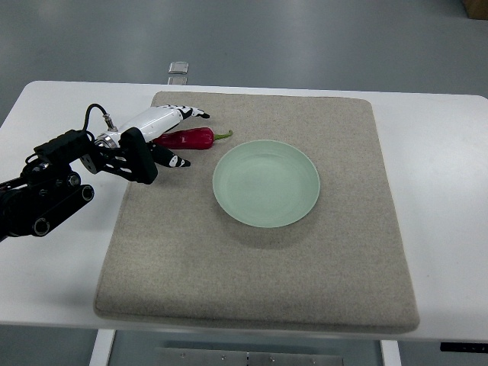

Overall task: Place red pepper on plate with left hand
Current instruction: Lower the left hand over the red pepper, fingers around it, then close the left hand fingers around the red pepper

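Right now you are at the grasp step: your left hand (156, 137) reaches in from the left edge and sits at the stem-less end of the red pepper (187, 139), which lies flat on the grey mat (259, 267), pointing its green stem toward the plate (266, 184). The pepper is just beside the plate's upper-left rim, not touching it, and nothing is on the plate yet.

Your fingers (191, 113) are spread around the pepper, the upper ones reaching over its far side and a lower one (177, 161) extended on the near side. They look loosely cupped rather than clamped; from this steep view you cannot confirm a firm hold, and the pepper seems to rest on the mat, so treat the hand as not yet gripping.

The next move calls for you to close the fingers on the pepper's thick body, then lift it clear of the mat before you travel. The carry is short: right and slightly toward you, to the middle of the plate. Keep the pepper level, since its glossy, tapered skin could slip out of a light pinch. Lower it until it rests in the plate's shallow bowl, then release.

Your right arm is not in view. The white counter (442, 152) carries the mat.
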Action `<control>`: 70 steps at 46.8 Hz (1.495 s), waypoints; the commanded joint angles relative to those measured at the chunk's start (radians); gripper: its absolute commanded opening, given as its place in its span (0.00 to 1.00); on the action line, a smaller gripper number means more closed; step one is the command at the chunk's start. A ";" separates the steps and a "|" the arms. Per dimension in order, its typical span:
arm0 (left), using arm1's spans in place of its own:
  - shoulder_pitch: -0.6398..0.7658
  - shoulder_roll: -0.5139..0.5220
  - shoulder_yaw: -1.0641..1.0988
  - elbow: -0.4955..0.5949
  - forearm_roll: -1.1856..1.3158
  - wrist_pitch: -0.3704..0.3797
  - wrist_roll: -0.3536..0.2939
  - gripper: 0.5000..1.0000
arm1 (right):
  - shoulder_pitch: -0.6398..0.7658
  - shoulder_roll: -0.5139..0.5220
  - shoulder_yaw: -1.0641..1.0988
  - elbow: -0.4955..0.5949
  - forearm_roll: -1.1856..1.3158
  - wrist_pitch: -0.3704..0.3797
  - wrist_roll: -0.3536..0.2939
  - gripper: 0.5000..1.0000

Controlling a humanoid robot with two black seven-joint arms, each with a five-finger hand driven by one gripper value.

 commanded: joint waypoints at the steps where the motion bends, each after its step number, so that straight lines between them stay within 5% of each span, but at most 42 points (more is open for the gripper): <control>1: -0.010 -0.002 0.000 0.001 0.000 0.000 0.003 0.64 | 0.000 0.000 0.000 0.000 0.000 -0.001 0.000 0.86; 29: -0.017 -0.028 0.006 0.055 0.008 0.001 0.004 0.43 | 0.000 0.000 0.000 0.000 0.000 -0.001 0.000 0.86; 52: -0.023 -0.043 0.008 0.075 0.008 0.001 0.003 0.40 | 0.000 0.000 0.000 0.000 0.000 -0.001 0.000 0.86; 70: -0.027 -0.042 0.014 0.075 0.006 0.001 0.003 0.18 | 0.000 0.000 0.000 0.000 0.000 -0.001 0.000 0.86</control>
